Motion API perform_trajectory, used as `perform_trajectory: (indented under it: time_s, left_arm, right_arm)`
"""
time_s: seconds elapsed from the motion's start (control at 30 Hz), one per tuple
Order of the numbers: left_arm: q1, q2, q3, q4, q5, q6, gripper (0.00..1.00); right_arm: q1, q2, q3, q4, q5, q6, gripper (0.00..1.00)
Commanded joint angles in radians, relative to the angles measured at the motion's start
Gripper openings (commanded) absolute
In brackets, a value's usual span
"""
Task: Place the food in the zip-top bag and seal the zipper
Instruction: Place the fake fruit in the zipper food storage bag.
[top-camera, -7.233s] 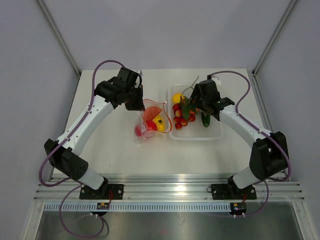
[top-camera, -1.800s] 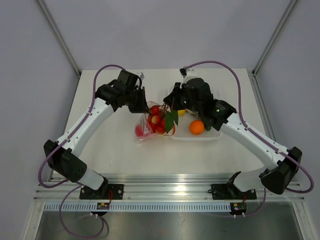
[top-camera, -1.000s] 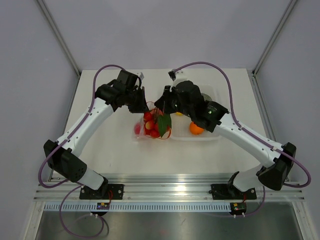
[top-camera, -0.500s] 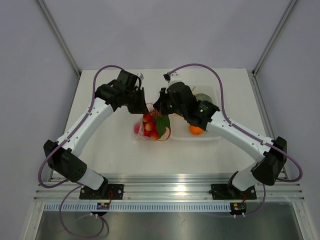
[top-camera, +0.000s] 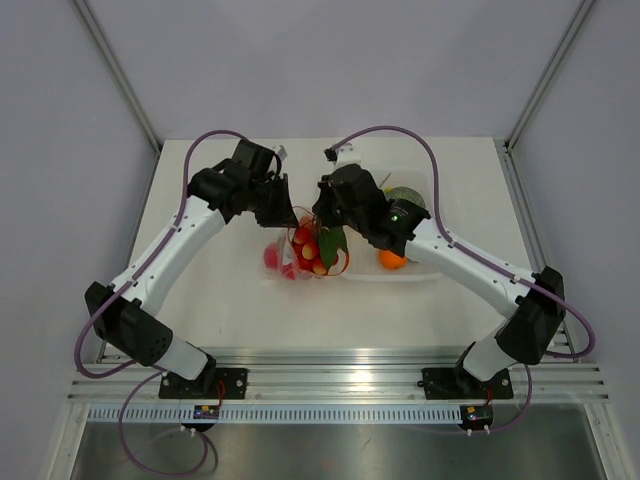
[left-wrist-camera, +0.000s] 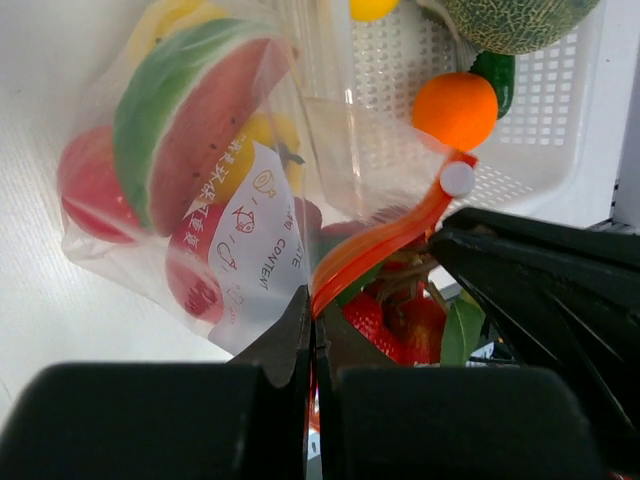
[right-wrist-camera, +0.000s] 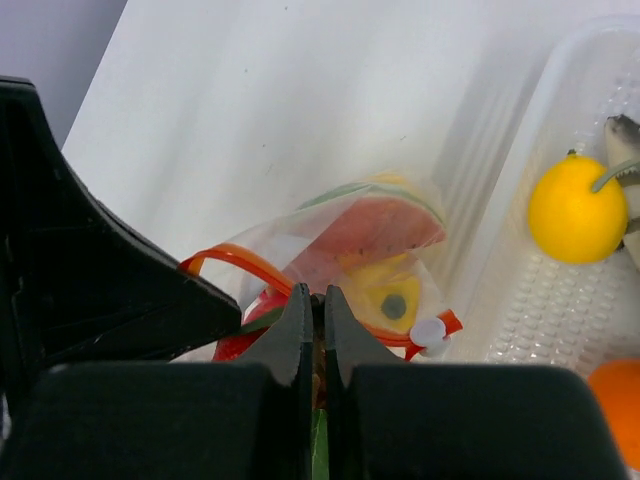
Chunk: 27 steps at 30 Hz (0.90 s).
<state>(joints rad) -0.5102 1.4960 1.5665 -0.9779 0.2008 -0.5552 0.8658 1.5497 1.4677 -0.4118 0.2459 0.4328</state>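
The clear zip-top bag (top-camera: 284, 257) lies left of the tray, holding a watermelon slice (left-wrist-camera: 185, 110) and other red and yellow food. My left gripper (left-wrist-camera: 313, 320) is shut on the red-orange zipper (left-wrist-camera: 385, 240) and holds the mouth lifted. My right gripper (right-wrist-camera: 317, 295) is shut on the stem of a cluster of red berries with green leaves (top-camera: 314, 250), which hangs at the bag's mouth (right-wrist-camera: 235, 258). The two grippers (top-camera: 288, 215) (top-camera: 322, 222) stand close together over the bag.
A white perforated tray (top-camera: 423, 271) sits right of the bag with an orange (top-camera: 392, 259), a lemon (right-wrist-camera: 577, 212), a green melon (top-camera: 405, 196) and a small dark green piece (left-wrist-camera: 493, 75). The zipper's white slider (right-wrist-camera: 428, 332) hangs near the tray wall.
My right arm has carried the berry cluster left, from the tray's edge to the bag's mouth. The left gripper has kept its hold on the zipper while shifting slightly.
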Motion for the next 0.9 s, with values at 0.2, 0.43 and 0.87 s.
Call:
perform_trajectory:
  time_s: [0.2, 0.43, 0.87]
  left_arm:
    - [-0.001, -0.028, 0.133, 0.056, 0.166, -0.055, 0.00]
    - [0.024, 0.013, 0.073, 0.105, 0.192, -0.077, 0.00]
    - [0.029, 0.069, 0.050, 0.130, 0.192, -0.091, 0.00]
  right_arm:
    - [-0.008, -0.025, -0.050, 0.292, 0.129, -0.101, 0.00]
    - [-0.004, -0.076, -0.285, 0.548, 0.033, -0.114, 0.00]
    - [0.013, -0.211, -0.377, 0.577, -0.005, -0.074, 0.00]
